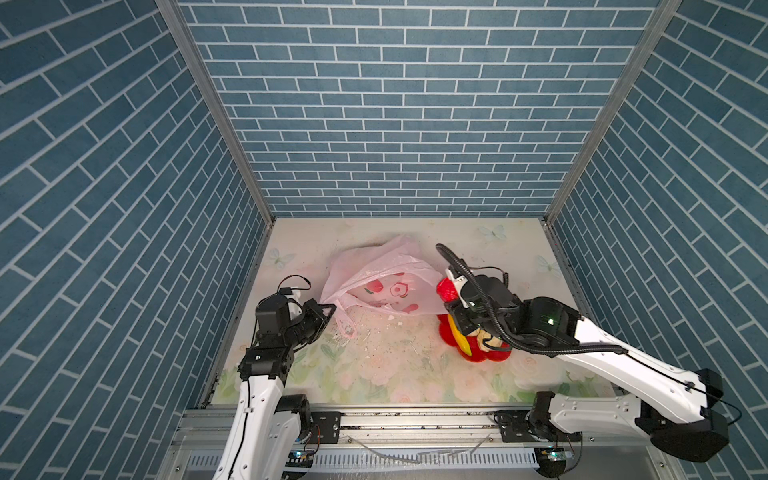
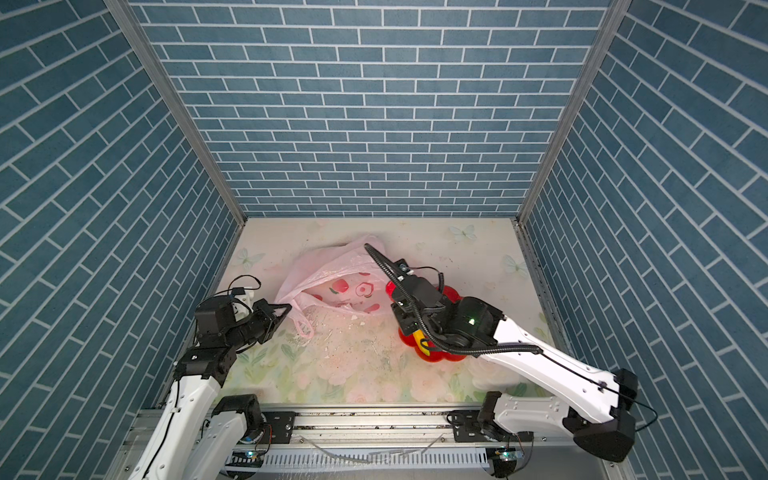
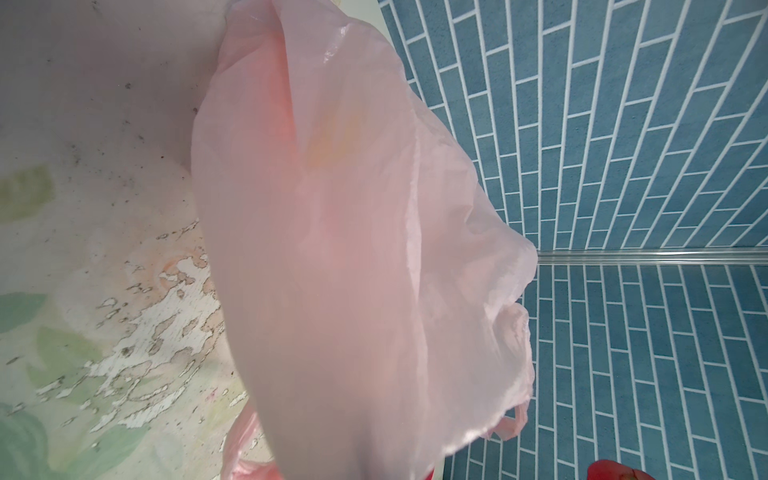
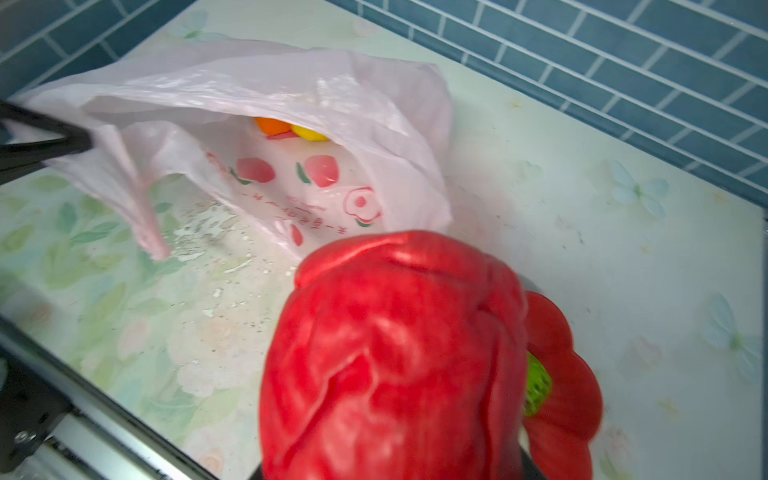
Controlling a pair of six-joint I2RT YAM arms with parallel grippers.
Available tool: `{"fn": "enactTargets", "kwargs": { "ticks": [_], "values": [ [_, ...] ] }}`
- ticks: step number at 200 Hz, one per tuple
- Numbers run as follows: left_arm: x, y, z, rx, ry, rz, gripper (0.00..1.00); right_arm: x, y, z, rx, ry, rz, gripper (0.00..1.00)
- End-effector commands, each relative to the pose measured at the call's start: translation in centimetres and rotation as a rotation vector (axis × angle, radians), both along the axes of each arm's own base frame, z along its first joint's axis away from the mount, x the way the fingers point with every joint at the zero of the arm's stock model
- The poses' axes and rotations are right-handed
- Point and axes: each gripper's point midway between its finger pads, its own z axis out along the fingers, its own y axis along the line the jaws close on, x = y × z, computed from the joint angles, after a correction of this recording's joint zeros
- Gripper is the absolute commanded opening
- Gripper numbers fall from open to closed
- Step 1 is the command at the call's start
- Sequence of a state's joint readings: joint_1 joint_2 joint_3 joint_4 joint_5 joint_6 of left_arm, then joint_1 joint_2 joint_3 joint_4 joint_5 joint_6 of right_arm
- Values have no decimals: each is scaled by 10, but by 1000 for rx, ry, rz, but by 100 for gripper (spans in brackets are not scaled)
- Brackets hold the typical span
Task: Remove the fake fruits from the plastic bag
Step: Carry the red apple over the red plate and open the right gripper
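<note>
The pink plastic bag (image 1: 386,282) lies crumpled mid-table, its mouth facing the right arm. My left gripper (image 1: 330,308) is shut on the bag's left edge, and in the left wrist view the film (image 3: 353,249) hides the fingers. My right gripper (image 1: 451,291) is shut on a red berry (image 4: 395,353), held just off the bag's mouth, next to the red plate (image 4: 569,374). Inside the bag (image 4: 291,83) an orange (image 4: 272,124) and a yellow lemon (image 4: 309,133) show. On the plate (image 1: 478,355) lie a yellow banana (image 1: 461,338), a cream ball (image 1: 490,338) and a green bumpy ball (image 4: 538,384).
Blue brick-pattern walls close in the left, back and right of the table. The floral table cover (image 1: 374,345) is scuffed with white flakes in front of the bag. A metal rail (image 1: 415,415) runs along the front edge.
</note>
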State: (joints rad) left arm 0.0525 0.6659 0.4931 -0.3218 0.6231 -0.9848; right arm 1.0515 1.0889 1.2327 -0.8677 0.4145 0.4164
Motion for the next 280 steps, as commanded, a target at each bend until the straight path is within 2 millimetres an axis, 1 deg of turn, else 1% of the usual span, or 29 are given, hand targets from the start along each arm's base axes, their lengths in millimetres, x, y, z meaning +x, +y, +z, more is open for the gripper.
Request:
{"fn": "enactTargets", "kwargs": {
  "ticks": [1,17,27,63,79,101,117,171,218,241,280],
  "values": [
    [-3,0,5,37,-10,-17,3,5,-58,-24,2,73,-231,13],
    [-5,1,6,46,-9,-15,3,18,-76,-35,28,86,-305,14],
    [-5,2,6,48,-8,-12,3,26,-79,-46,29,111,-328,14],
    [-5,1,5,48,-3,-18,3,61,-73,-91,10,204,-349,14],
    [-6,0,7,45,-4,-27,3,74,-70,-110,-16,243,-348,14],
    [-9,-1,9,58,0,-42,3,86,-66,-128,-60,284,-335,15],
    [-12,-1,8,73,8,-50,3,92,-62,-135,-78,300,-323,15],
    [-15,-1,3,74,22,-53,3,96,-67,-168,-115,367,-332,20],
    [-15,-2,3,74,22,-56,3,95,-69,-181,-121,397,-337,29],
    [-15,-1,1,75,25,-55,3,93,-67,-187,-120,411,-333,31],
    [-14,-2,-2,77,31,-59,3,90,-72,-197,-142,423,-348,32]
  ]
}}
